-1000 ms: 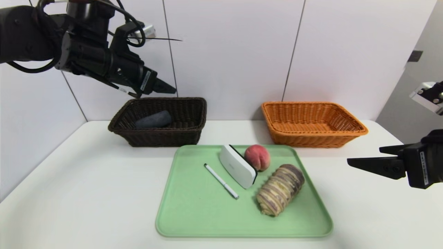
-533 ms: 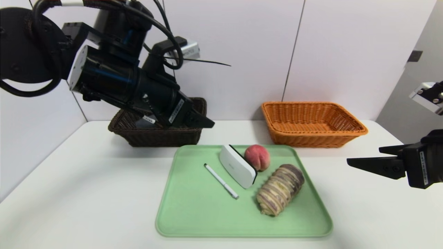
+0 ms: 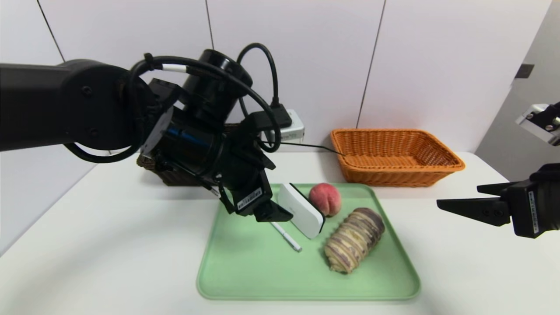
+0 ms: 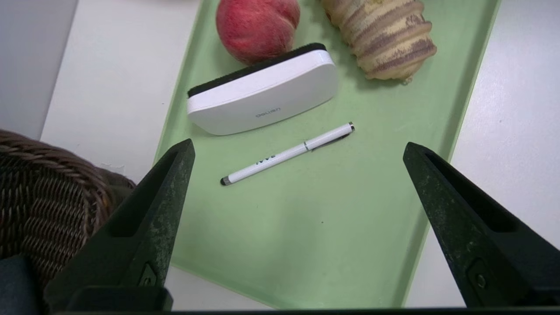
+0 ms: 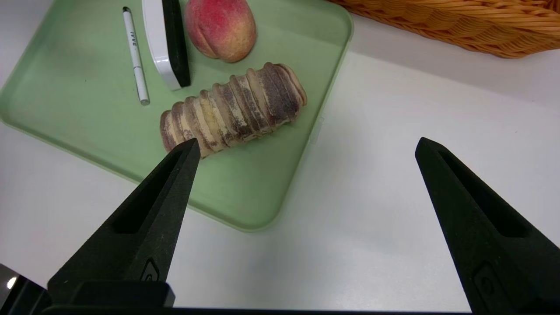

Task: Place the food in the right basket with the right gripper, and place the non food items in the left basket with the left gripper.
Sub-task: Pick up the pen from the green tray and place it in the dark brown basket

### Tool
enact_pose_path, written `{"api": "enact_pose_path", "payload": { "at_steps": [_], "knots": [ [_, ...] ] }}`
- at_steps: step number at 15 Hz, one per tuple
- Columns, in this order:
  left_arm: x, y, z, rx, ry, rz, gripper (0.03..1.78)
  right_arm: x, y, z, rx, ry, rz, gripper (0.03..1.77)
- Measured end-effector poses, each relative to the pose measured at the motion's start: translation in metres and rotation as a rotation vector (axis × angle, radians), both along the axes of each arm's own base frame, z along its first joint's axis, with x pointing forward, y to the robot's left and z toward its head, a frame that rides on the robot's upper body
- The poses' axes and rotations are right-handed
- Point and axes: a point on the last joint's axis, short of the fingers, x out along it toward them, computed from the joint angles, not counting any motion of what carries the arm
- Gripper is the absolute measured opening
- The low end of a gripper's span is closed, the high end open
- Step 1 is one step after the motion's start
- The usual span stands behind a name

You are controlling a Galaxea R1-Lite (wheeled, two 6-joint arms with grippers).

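The green tray is the landmark here. Behind its far left corner sits the dark brown basket, mostly hidden by the left arm; behind its far right corner sits the orange wicker basket. Each basket is probably set on its own arm's side so that neither arm needs to cross the other. A dark grey cloth lies inside the dark basket, so one non-food item is already sorted.

The left gripper hangs over the tray's far left part, its two fingers wide apart with nothing between them. It is likely held high and spread so that it can come down around an item without knocking its neighbours.

The right gripper waits beside the tray's right edge, its fingers also wide apart and holding nothing (idle, it seems, leaving the tray to the other arm).

On the tray, the slim white pen lies slantwise, below the left gripper and, in the left wrist view, framed in the gap between its fingers. The white block with a black edge lies just beside the pen, towards the peach, which sits near the tray's far edge. The striped bread roll rests in the tray's right part, the food nearest the right gripper.
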Motion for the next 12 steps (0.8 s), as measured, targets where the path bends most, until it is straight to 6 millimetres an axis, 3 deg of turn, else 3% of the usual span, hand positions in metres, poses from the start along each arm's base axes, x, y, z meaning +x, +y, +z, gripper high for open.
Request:
{"api": "enact_pose_path", "payload": {
  "at_steps": [7,12],
  "knots": [
    [0.022,-0.016,-0.055,0.180,0.059,-0.123,1.69,0.003,0.000,-0.004,0.006,0.001,0.003,1.70],
    [0.031,-0.022,-0.083,0.244,0.088,-0.170,1.69,0.004,0.000,-0.003,0.007,0.001,-0.002,1.70]
  ]
}}
